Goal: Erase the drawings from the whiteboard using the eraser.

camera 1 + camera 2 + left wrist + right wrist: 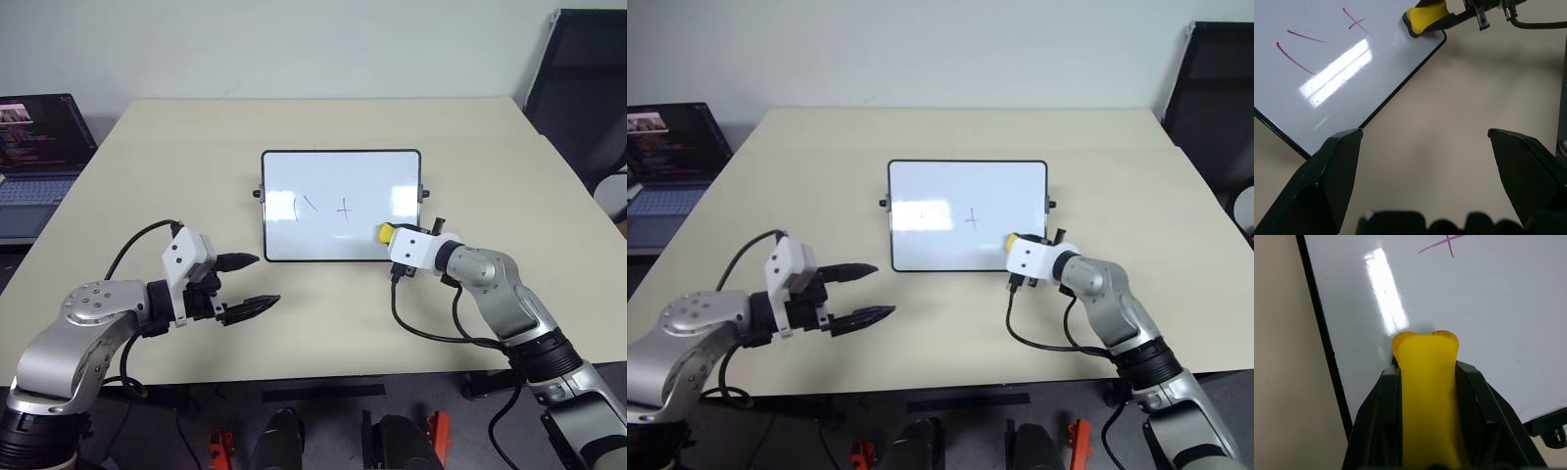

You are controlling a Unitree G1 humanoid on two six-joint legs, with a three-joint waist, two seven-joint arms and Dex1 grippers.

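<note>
The whiteboard (372, 181) stands in the middle of the table. The drawings (309, 205) are two thin slashes on its left half and a small plus sign (344, 209) near the centre; they also appear in the left wrist view as purple strokes (1295, 59). My right gripper (392, 236) is shut on the yellow eraser (386, 232), whose tip rests on the board near its lower right corner. In the right wrist view the eraser (1425, 357) sits between both black fingers (1474, 396). My left gripper (266, 279) hovers open over the table, off the board's lower left corner.
An open laptop (34, 147) stands on a side surface at the far left. A black chair (583, 88) is behind the table's right corner. The table's front edge (323, 377) runs just below both arms.
</note>
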